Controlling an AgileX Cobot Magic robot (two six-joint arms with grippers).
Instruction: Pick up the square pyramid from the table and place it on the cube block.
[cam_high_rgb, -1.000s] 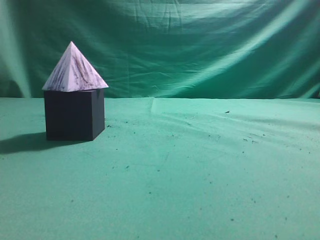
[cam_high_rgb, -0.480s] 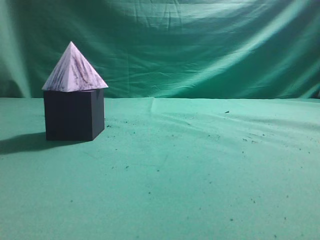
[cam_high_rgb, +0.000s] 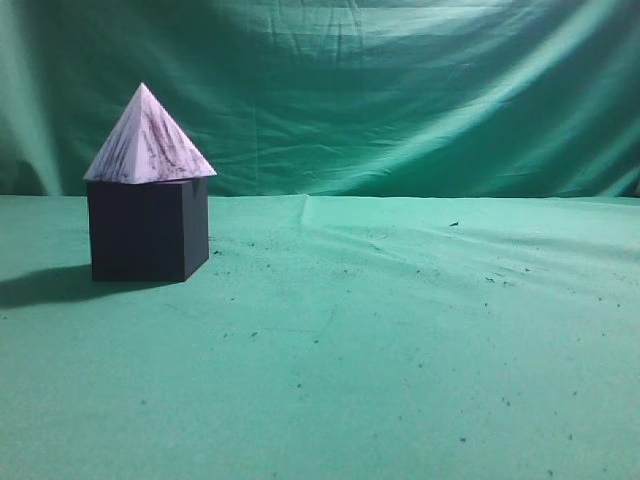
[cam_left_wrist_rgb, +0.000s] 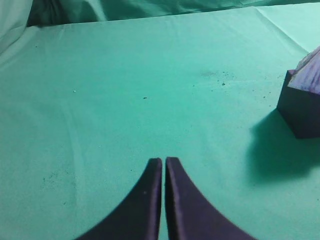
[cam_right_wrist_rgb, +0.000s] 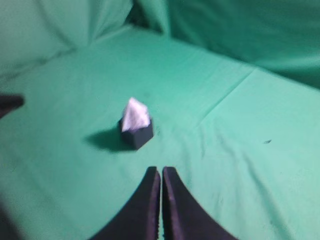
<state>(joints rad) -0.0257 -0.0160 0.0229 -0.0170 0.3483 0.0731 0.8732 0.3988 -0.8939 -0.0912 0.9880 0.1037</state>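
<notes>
The white marbled square pyramid (cam_high_rgb: 149, 140) sits upright on top of the dark cube block (cam_high_rgb: 148, 230) at the left of the green table (cam_high_rgb: 380, 340). No gripper shows in the exterior view. In the left wrist view my left gripper (cam_left_wrist_rgb: 163, 161) is shut and empty over bare cloth, with the cube block (cam_left_wrist_rgb: 301, 107) and a corner of the pyramid (cam_left_wrist_rgb: 310, 75) at the right edge. In the right wrist view my right gripper (cam_right_wrist_rgb: 161, 170) is shut and empty, well short of the stacked pyramid (cam_right_wrist_rgb: 134, 115) and cube block (cam_right_wrist_rgb: 138, 135).
A green backdrop curtain (cam_high_rgb: 400, 90) hangs behind the table. The cube casts a shadow to its left (cam_high_rgb: 45, 285). A dark object (cam_right_wrist_rgb: 9, 102) shows at the left edge of the right wrist view.
</notes>
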